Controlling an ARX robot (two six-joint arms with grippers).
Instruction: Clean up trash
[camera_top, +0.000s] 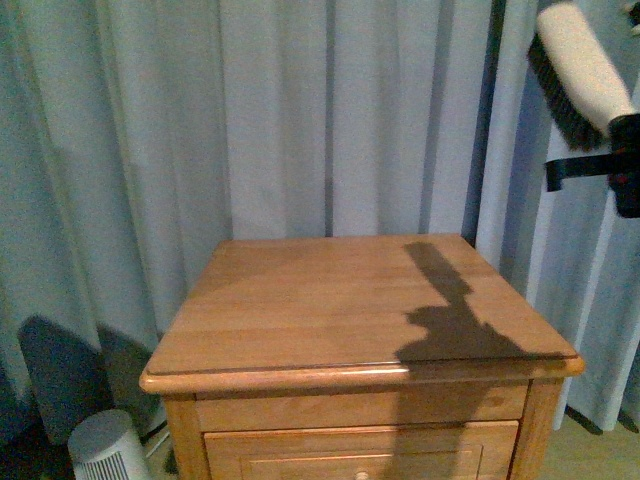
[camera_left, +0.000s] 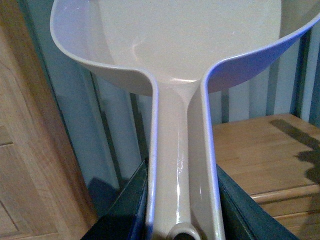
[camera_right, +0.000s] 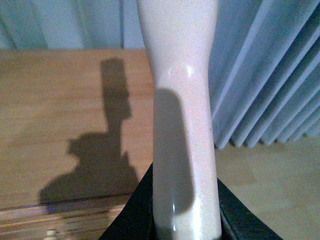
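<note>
At left wrist: left gripper (camera_left: 184, 200) clamped on the beige dustpan (camera_left: 175, 45) handle, a dark finger (camera_left: 127, 210) each side.
At right wrist: right gripper (camera_right: 185, 210) clamped on the brush (camera_right: 182, 100) handle, raised high.
Ahead: wooden nightstand (camera_top: 330, 300), brush shadow across its top.
Task item: trash not seen in any view; place cannot be told.
Behind: pale curtain (camera_top: 280, 110).

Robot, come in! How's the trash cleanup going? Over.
Left pincer shut on dustpan. Right pincer shut on brush, up off the table. No trash in view. Nothing in the way.
</note>
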